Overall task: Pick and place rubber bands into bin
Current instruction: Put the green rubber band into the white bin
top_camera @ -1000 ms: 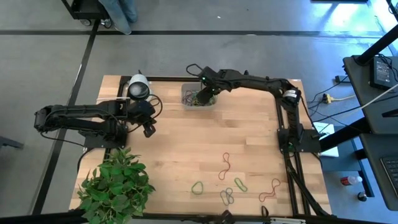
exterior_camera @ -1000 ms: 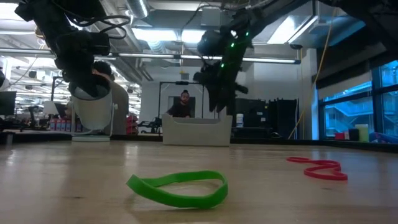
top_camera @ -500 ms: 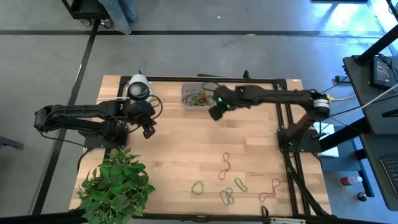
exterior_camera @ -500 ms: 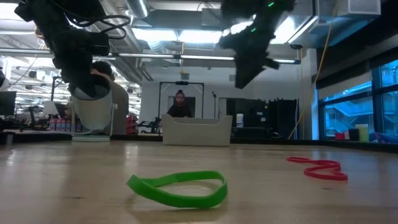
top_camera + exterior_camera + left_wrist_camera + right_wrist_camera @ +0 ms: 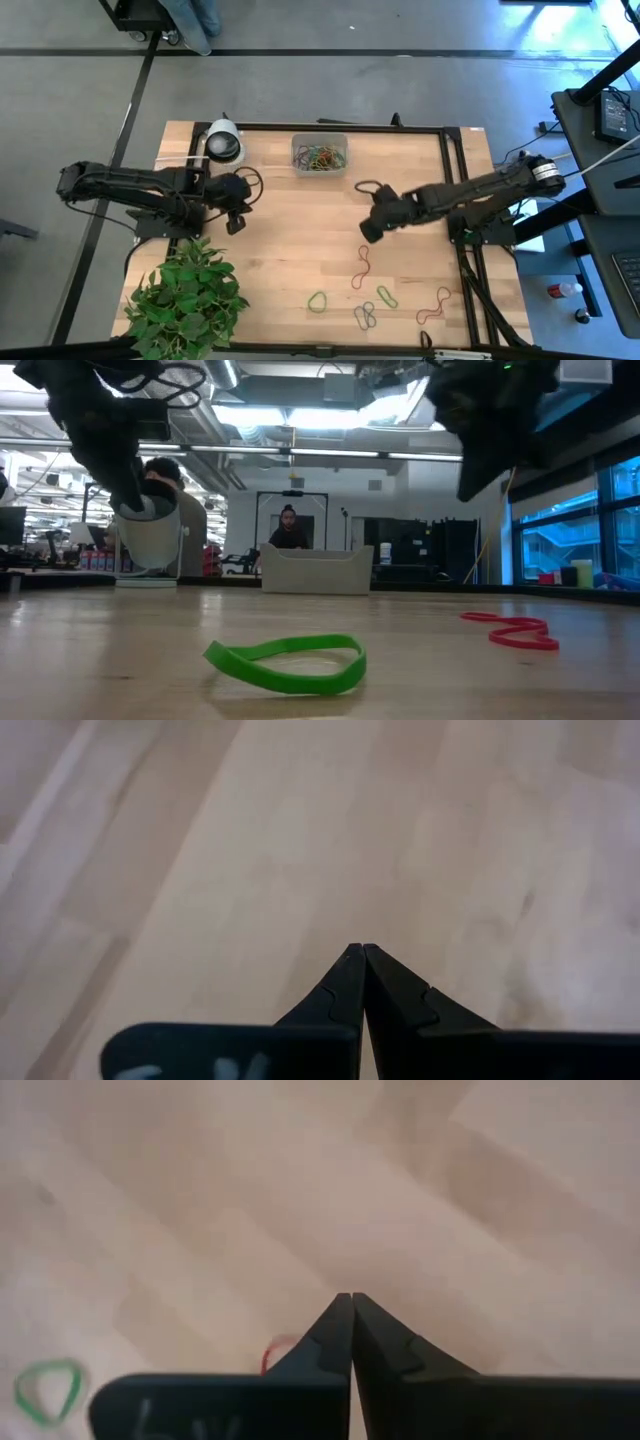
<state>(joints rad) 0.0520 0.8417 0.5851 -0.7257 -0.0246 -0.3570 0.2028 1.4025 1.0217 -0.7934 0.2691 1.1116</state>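
The rubber bands (image 5: 368, 290) lie loose on the wooden table (image 5: 280, 230), below and ahead of the right gripper's closed tips. A red one (image 5: 361, 267) is nearest those fingers, a squiggle with its long axis running toward the table's near edge; a green loop (image 5: 318, 301) lies beyond it, flat. More bands fill the bin (image 5: 319, 155), well behind the fingers at the far edge. The right gripper (image 5: 367, 233) hangs over bare wood, fingers pressed together, empty. The left gripper (image 5: 236, 222), also pressed shut on nothing, is in motion far off beside a potted plant (image 5: 187, 296).
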